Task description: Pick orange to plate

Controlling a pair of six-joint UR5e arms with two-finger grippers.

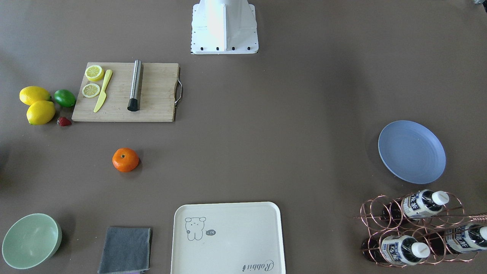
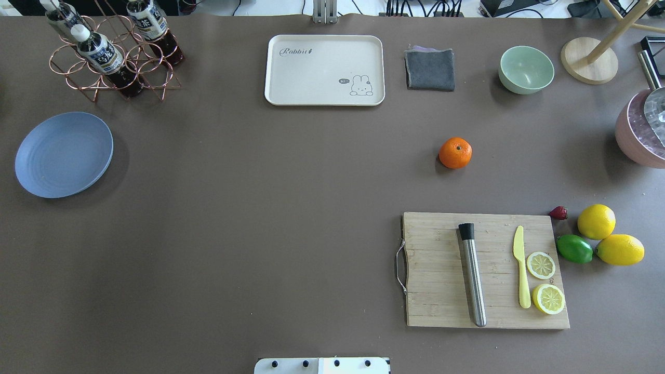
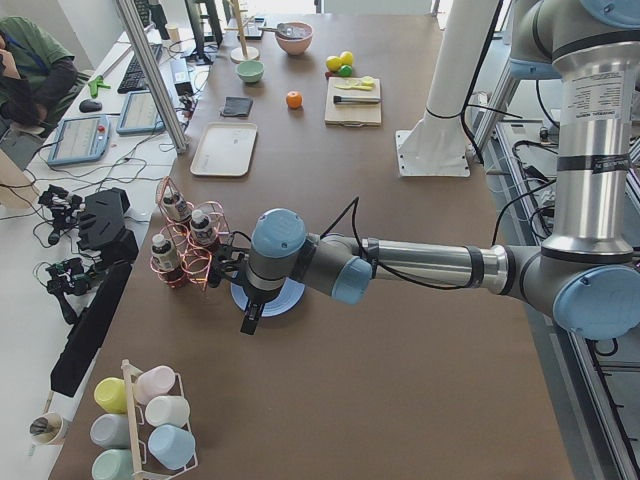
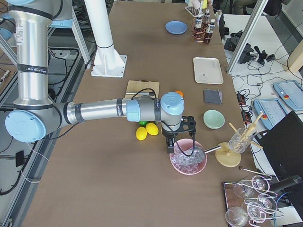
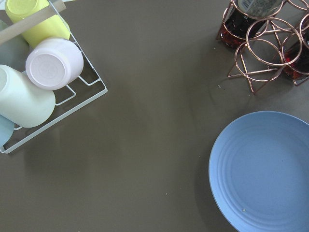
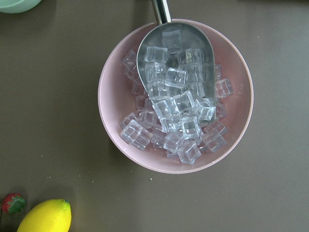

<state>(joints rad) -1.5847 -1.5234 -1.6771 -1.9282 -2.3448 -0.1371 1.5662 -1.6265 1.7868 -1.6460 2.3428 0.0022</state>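
The orange [image 2: 455,152] lies alone on the brown table in the right half of the overhead view, beyond the cutting board; it also shows in the front-facing view [image 1: 125,160]. Far over on the left lies the blue plate [image 2: 63,154], bare, beside the bottle rack; the left wrist view has the plate [image 5: 265,174] at its lower right. My left gripper [image 3: 248,318] hangs above the plate's edge, seen only in the exterior left view. My right gripper [image 4: 170,144] hovers over a pink bowl of ice, seen only in the exterior right view. I cannot tell whether either is open or shut.
A cutting board [image 2: 486,270] carries a steel cylinder, a yellow knife and lemon slices. Beside it lie two lemons [image 2: 596,222], a lime [image 2: 574,249] and a strawberry. A cream tray [image 2: 324,70], grey cloth [image 2: 429,69], green bowl [image 2: 526,69], bottle rack [image 2: 111,52] and pink ice bowl [image 6: 176,96] ring the table.
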